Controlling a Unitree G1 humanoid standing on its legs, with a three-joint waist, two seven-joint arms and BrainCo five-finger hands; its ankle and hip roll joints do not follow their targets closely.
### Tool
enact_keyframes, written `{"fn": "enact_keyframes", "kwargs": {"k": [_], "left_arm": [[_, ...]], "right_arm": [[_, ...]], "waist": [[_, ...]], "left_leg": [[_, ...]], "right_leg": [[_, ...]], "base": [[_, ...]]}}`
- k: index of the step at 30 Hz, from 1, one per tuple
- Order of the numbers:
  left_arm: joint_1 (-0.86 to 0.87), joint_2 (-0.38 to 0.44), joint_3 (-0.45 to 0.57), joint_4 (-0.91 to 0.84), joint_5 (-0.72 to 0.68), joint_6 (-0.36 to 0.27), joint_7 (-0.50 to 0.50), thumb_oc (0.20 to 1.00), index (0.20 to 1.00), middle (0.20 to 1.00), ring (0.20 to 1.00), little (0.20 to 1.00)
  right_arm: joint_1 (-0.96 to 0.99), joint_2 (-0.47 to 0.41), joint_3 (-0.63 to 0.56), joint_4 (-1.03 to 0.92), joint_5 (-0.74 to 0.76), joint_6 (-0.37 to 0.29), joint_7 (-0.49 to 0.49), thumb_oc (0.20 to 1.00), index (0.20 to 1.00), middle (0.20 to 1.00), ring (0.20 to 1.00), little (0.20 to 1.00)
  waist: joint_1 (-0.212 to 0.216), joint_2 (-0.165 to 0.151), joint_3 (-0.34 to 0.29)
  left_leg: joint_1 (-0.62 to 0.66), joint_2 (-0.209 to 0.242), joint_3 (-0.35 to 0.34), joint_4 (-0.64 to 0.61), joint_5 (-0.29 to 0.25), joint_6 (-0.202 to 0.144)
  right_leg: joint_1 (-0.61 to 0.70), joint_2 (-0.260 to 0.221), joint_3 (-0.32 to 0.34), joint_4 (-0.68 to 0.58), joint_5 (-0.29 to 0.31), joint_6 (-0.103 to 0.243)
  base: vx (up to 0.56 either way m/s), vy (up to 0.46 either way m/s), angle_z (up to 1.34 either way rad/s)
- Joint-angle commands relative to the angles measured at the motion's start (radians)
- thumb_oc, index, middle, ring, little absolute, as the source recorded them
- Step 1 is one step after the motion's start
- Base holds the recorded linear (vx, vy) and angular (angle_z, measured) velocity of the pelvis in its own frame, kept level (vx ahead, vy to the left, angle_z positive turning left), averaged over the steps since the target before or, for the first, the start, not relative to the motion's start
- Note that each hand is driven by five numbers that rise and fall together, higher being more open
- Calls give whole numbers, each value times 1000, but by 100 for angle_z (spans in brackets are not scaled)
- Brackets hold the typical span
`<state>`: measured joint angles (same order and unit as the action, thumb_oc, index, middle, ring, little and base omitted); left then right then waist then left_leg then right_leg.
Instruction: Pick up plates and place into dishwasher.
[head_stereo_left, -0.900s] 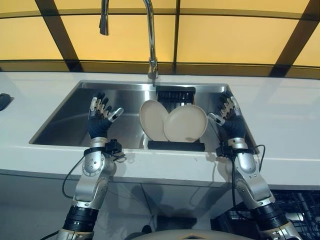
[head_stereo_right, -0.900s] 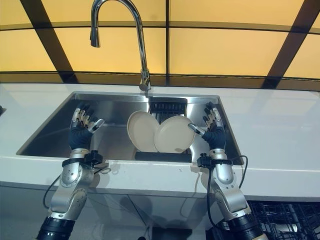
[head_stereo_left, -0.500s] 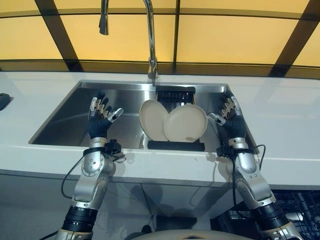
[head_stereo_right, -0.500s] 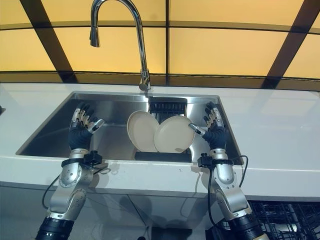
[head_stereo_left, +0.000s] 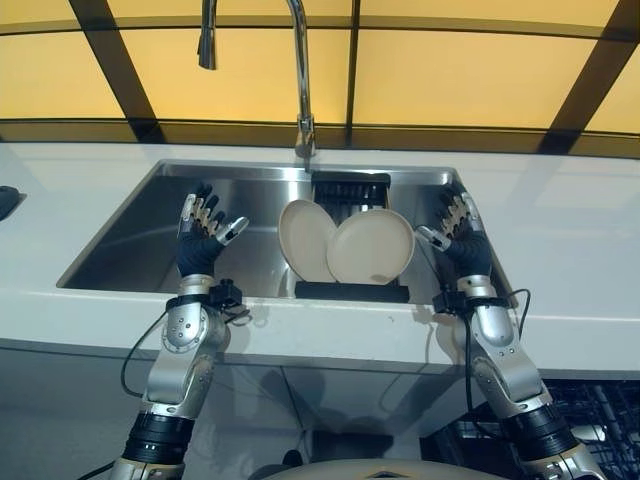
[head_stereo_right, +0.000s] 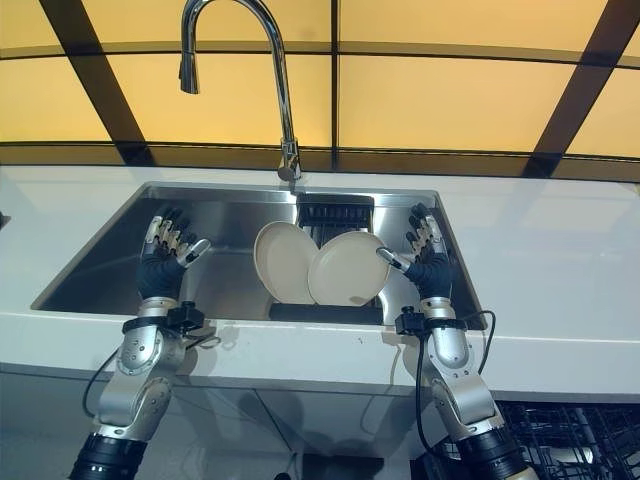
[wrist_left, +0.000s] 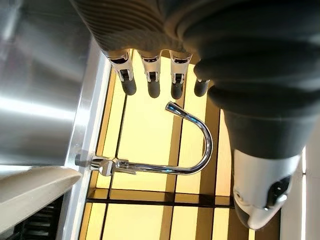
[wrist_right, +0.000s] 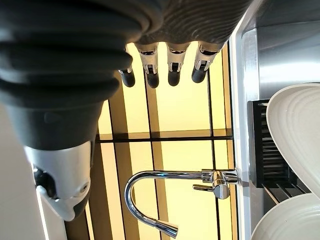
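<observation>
Practically nothing has shifted over the last second: both hands hang where they were, so the pick has not begun. Two cream round ceramic plates stand on edge in a black dish rack (head_stereo_left: 352, 291) at the centre of the frame, inside the brushed stainless-steel sink (head_stereo_left: 130, 235); the left plate (head_stereo_left: 303, 238) leans behind the front plate (head_stereo_left: 372, 246), which overlaps it. The robot's left hand (head_stereo_left: 203, 240) is raised at centre left over the sink basin, well apart from the plates, fingers straight and spread, holding nothing. The right hand (head_stereo_left: 462, 238) is raised at centre right, just beside the front plate's right rim but not touching it, fingers likewise splayed and empty; its wrist view shows the plate rims close by. A chrome gooseneck tap (head_stereo_left: 298, 70) rises at upper centre against amber window panels. At lower right, below the white counter (head_stereo_left: 560, 230), a dark wire dishwasher basket (head_stereo_left: 600, 410) shows. By my reading the stillness marks a pause before reaching; the right hand looks best placed to close on the front plate first
</observation>
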<state>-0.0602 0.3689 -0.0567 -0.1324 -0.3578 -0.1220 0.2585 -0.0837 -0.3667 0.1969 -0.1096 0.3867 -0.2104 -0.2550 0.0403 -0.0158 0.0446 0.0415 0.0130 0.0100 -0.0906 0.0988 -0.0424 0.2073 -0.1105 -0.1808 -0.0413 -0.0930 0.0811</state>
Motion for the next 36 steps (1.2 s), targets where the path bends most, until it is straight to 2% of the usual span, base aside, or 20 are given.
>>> {"fn": "enact_keyframes", "kwargs": {"k": [1,6,9,11,13,14,18,22,26,30,33,36], "left_arm": [[-49,76,51,39,64,-41,10,1000,1000,1000,1000,1000],[-68,133,93,68,175,-29,-7,1000,1000,1000,1000,1000],[-67,169,108,96,201,-27,-23,1000,1000,1000,1000,1000],[-60,195,127,126,211,-48,-28,1000,1000,1000,1000,1000],[-63,225,134,160,236,-65,-32,1000,1000,1000,1000,1000],[-64,233,137,166,248,-68,-30,1000,1000,1000,1000,1000],[-88,274,138,195,287,-53,-45,1000,1000,1000,1000,1000],[-132,315,111,265,356,-66,-24,1000,1000,1000,1000,1000],[-139,356,93,297,440,-61,-15,1000,1000,1000,1000,1000],[-133,392,77,316,424,-37,-40,1000,1000,1000,1000,1000],[-129,400,67,329,457,-52,-33,1000,1000,1000,1000,1000],[-124,426,53,319,569,-73,-30,1000,1000,1000,1000,1000]], "right_arm": [[-53,-27,-35,-48,31,-27,13,1000,1000,1000,1000,1000],[-55,-34,-19,-42,36,-15,18,1000,1000,1000,1000,1000],[-51,-54,-20,-48,42,-14,21,1000,1000,1000,1000,1000],[-52,-73,-19,-49,48,-19,22,1000,1000,1000,1000,1000],[-80,-78,-1,-37,40,-15,10,1000,1000,1000,1000,1000],[-87,-77,5,-31,37,-16,10,1000,1000,1000,1000,1000],[-67,-81,-6,-54,31,-8,14,1000,1000,1000,1000,1000],[-70,-93,-20,-43,50,-1,13,1000,1000,1000,1000,1000],[-46,-97,-22,-53,54,10,14,1000,1000,1000,1000,1000],[-22,-103,-25,-49,54,14,29,1000,1000,1000,1000,1000],[-10,-104,-29,-44,51,14,33,1000,1000,1000,1000,1000],[8,-112,-43,-44,55,8,47,1000,1000,1000,1000,1000]], "waist": [[-5,22,-46],[-7,28,-47],[-6,25,-42],[2,24,-30],[15,33,-22],[15,36,-21],[-3,48,-28],[-27,60,-33],[-49,70,-33],[-71,76,-21],[-83,77,-11],[-91,76,3]], "left_leg": [[51,102,32,3,-62,-53],[41,114,25,19,-47,-67],[10,101,6,88,-66,-75],[-30,75,-49,164,-75,-75],[-36,49,-119,155,-85,-60],[-30,45,-123,144,-86,-56],[-13,50,-84,102,-77,-52],[16,41,-58,73,-84,-51],[30,19,-42,63,-92,-34],[52,-3,-25,58,-110,-12],[71,-11,-17,47,-124,1],[79,-17,-14,44,-131,11]], "right_leg": [[-95,-2,43,-41,120,15],[-103,15,60,-38,117,-1],[-110,16,75,-39,122,-9],[-115,14,99,-39,132,-15],[-122,10,128,-36,137,-15],[-122,9,132,-35,135,-13],[-120,-9,126,-35,130,-1],[-125,-32,132,-30,131,20],[-144,-55,153,-12,139,39],[-156,-75,180,6,140,56],[-154,-85,193,13,134,68],[-160,-94,203,23,134,78]], "base": [[12,-88,-3],[11,-87,-3],[-5,-31,-3],[0,29,-8],[33,142,-14],[44,180,-33],[52,158,-30],[121,189,-4],[125,180,-6],[128,166,-18],[123,132,-13],[60,86,-9]]}}
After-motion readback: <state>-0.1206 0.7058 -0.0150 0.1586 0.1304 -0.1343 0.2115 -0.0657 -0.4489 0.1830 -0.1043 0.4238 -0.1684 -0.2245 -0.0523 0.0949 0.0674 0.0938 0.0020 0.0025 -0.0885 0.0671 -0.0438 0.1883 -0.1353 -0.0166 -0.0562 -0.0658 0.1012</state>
